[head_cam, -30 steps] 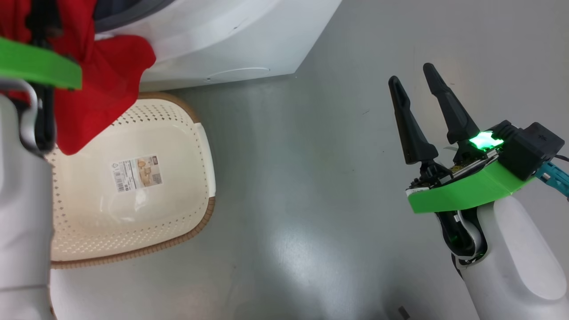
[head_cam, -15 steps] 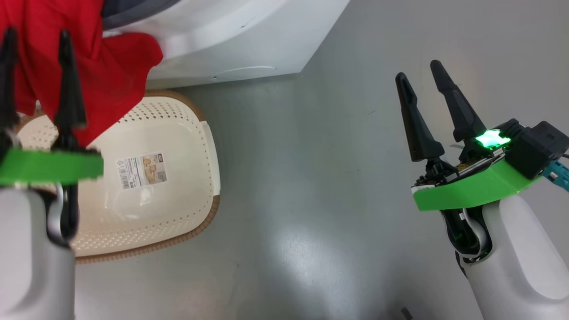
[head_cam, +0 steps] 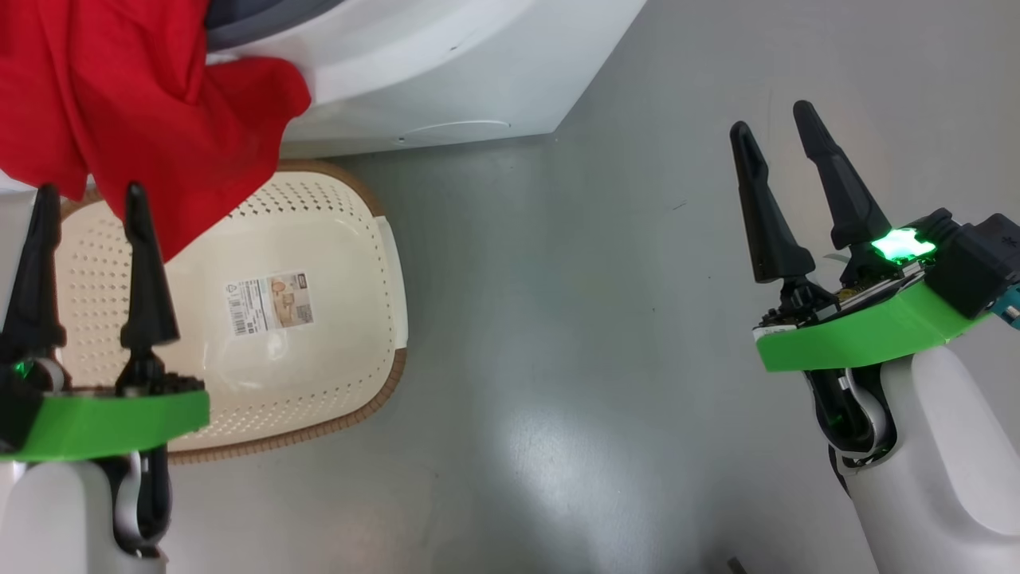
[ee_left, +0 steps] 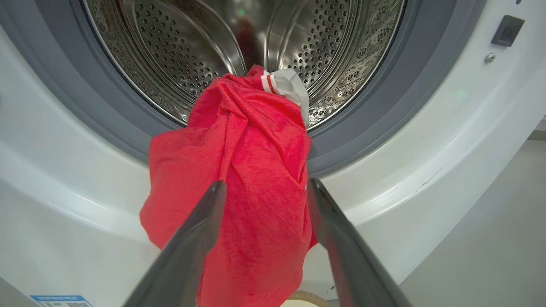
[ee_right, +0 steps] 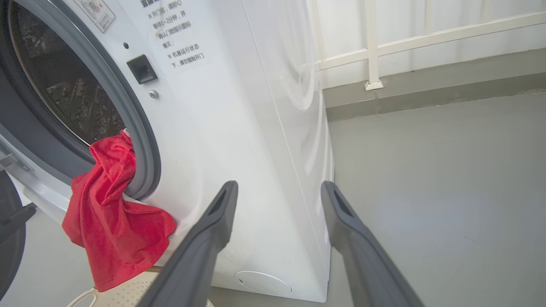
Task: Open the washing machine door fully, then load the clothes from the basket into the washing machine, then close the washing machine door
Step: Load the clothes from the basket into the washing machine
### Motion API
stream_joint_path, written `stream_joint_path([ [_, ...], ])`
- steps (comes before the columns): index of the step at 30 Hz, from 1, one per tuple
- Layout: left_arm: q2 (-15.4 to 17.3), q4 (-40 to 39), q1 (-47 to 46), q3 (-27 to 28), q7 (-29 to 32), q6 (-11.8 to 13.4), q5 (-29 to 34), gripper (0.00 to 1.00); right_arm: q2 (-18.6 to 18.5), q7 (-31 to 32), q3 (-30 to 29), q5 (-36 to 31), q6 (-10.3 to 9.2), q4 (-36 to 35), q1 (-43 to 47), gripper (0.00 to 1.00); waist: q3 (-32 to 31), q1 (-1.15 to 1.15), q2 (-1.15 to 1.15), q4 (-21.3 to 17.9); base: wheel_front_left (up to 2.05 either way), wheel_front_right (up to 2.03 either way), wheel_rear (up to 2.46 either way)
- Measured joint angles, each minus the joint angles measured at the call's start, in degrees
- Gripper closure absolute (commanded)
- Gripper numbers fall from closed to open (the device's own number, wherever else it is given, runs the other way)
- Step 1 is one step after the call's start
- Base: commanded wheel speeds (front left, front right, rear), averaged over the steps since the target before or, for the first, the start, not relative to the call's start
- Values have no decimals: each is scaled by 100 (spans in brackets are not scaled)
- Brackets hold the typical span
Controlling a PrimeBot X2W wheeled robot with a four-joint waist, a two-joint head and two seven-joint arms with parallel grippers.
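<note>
Withdrawn from clothes draped over gasket, left fingers point up, spread, empty; right fingers likewise.

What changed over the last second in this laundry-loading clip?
The left claw drew back from the red garment, down the head view, open and empty. The view itself also shifted slightly. Unchanged: the garment hangs out of the washing machine over the basket; the right claw hovers open over the floor.

Left arm, right arm: jaws wide apart, empty.
</note>
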Motion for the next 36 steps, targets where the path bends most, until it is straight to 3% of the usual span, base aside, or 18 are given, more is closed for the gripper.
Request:
stream_joint_path([
  [14, -264, -112, 305, 223, 0, -105, 77, 0, 34, 0, -235, -103, 0, -9, 93, 0, 8, 0, 0, 28, 0, 0, 0],
  [36, -301, 479, 158, 286, 1, -164, 142, 0, 92, 0, -243, -109, 0, -7, 93, 0, 25, 0, 0, -26, 0, 0, 0],
])
